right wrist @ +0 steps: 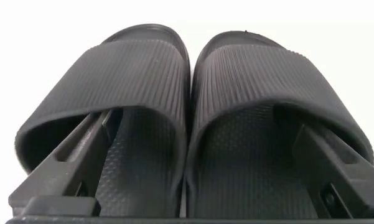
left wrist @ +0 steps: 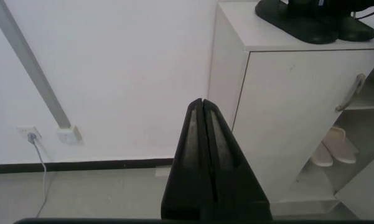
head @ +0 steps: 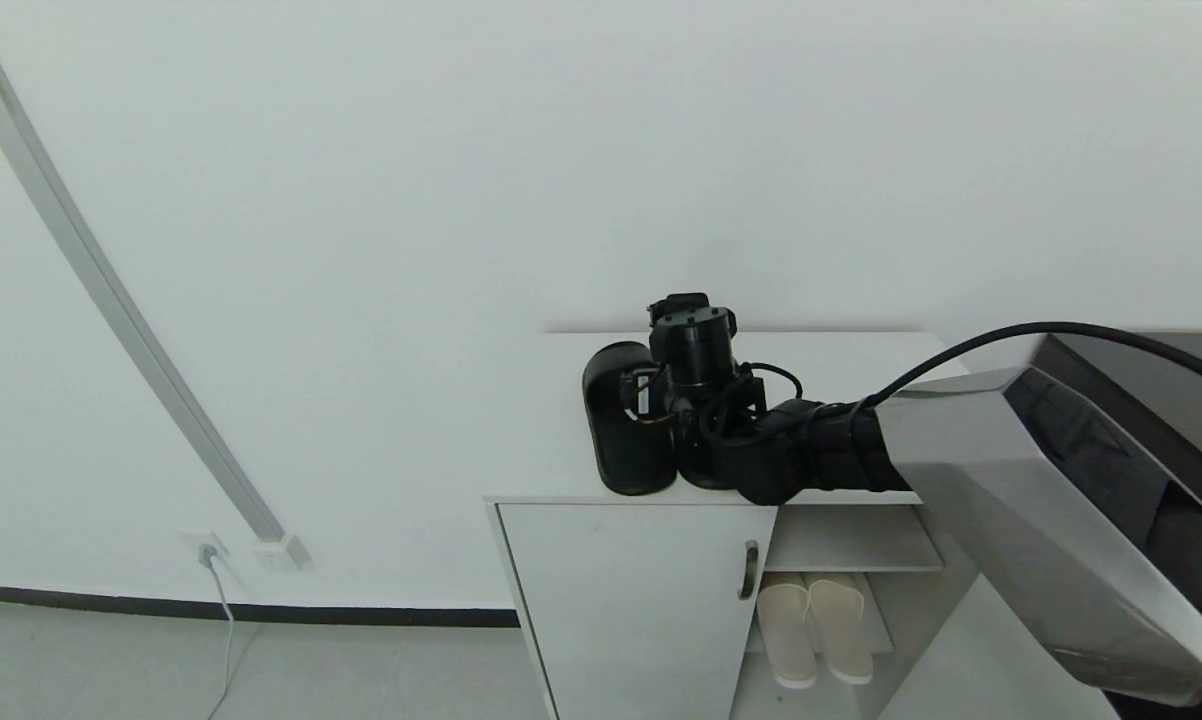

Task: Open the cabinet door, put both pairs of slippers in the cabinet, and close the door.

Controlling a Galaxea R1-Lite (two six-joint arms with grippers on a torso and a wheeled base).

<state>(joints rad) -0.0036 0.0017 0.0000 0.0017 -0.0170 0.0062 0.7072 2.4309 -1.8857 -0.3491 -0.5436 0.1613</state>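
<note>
Right gripper (right wrist: 193, 134) inside black slippers (right wrist: 137, 81)
Spread wide, one finger under each strap, at cabinet (head: 621, 600) top's front edge; left gripper (left wrist: 203, 112) closed, empty.

No lettering, label, number or sign to read on the cabinet door (head: 631, 600), the black slippers (right wrist: 143, 81), the pale slippers (head: 816, 625) or the wall socket (head: 204, 547).
</note>
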